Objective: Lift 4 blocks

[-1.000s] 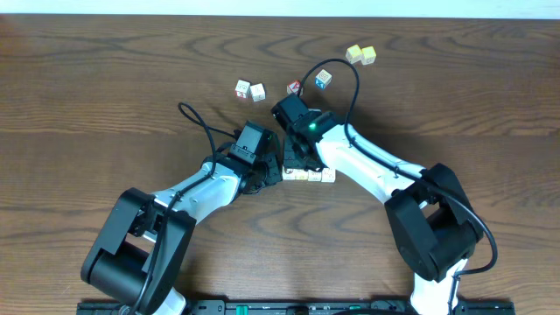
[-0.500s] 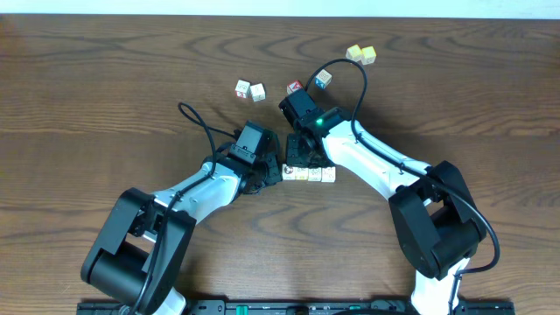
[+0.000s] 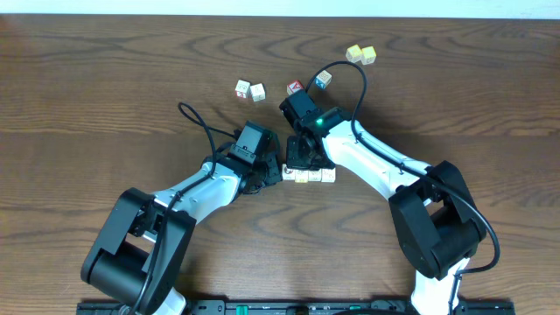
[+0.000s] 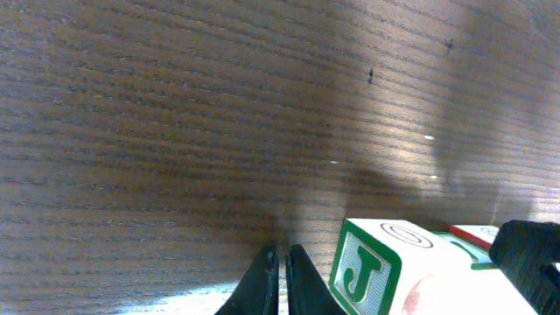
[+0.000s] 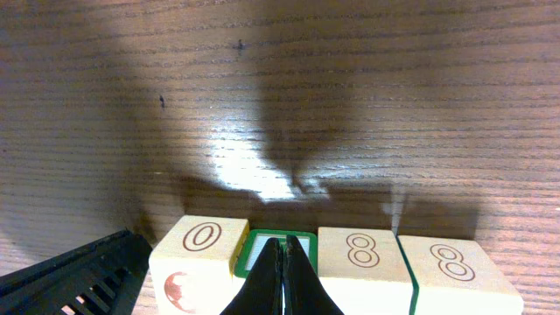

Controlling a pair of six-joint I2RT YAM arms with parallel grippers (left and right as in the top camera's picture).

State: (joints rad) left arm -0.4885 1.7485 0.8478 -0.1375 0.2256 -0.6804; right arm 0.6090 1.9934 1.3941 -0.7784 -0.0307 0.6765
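Four white blocks (image 3: 317, 175) lie in a row at the table's middle. The right wrist view shows them side by side: one marked 0 (image 5: 198, 252), a green-framed one (image 5: 302, 242), and two marked 8 (image 5: 359, 255). My right gripper (image 5: 284, 251) is shut, and its tips point down onto the green-framed block; from overhead it (image 3: 302, 164) stands just behind the row. My left gripper (image 4: 280, 262) is shut on nothing. Its tips are just left of the end block with the green J (image 4: 372, 273), with a narrow gap between.
Behind the row lie two white cubes with pink-red edges (image 3: 249, 89), a red-faced cube (image 3: 295, 87), a blue-sided cube (image 3: 323, 79) and two pale yellow cubes (image 3: 360, 54). Black cables loop over both arms.
The right arm shifted slightly back and to the right during the first half second, then held still. The left arm and the row of blocks have not moved.
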